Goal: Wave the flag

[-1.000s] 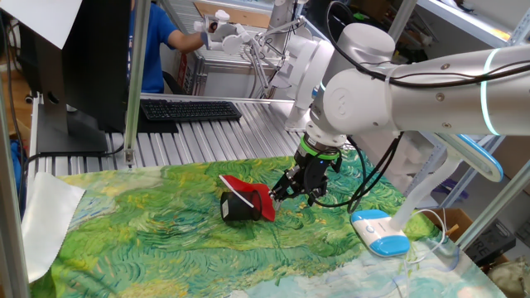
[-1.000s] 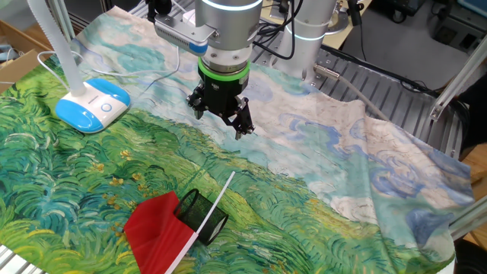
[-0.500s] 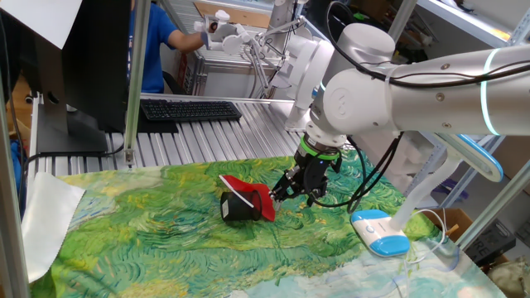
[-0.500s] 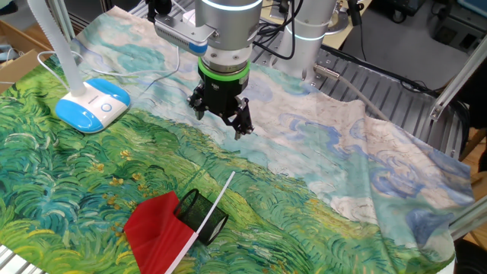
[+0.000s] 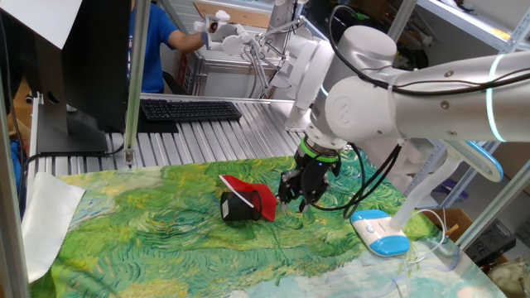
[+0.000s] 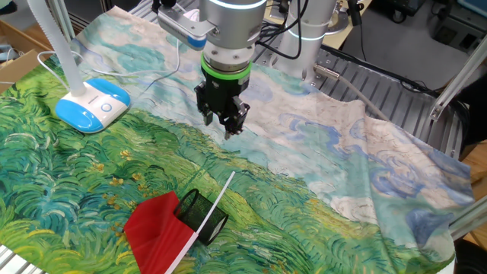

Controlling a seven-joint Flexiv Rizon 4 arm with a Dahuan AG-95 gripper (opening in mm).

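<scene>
**A:** Flag [image 6: 156,230] lies flat, red cloth spread on the painted cloth [image 6: 68,175] covering the tabletop, near edge in the other fixed view. Its pale stick [image 6: 217,199] runs up across the dark mesh cup [image 6: 200,216], which lies on its side. Stick tip points toward the arm.

**B:** So the stick is propped?

**A:** Looks so. The cup lifts the stick off the cloth, and I judge that leaves room for fingers to close around it. Whether the stick passes through the cup's mouth or only rests on it, I cannot tell.

**B:** Gripper?

**A:** Gripper [image 6: 227,122] hangs above the cloth, beyond the stick's tip, well apart from flag and cup. Pointed down. Fingers [image 5: 286,185] carry nothing; a clear gap shows between them, set a little over half open, which suits a thin stick.

**B:** Anything else around?

**A:** Blue and white lamp base [image 6: 92,105] at the left in that view, clear of the likely path. Keyboard [image 5: 190,109] and a person in blue [image 5: 153,45] far off behind, in one fixed view.

**B:** Progress?

**A:** Flag not yet picked up. Grasp first, then wave.
</scene>
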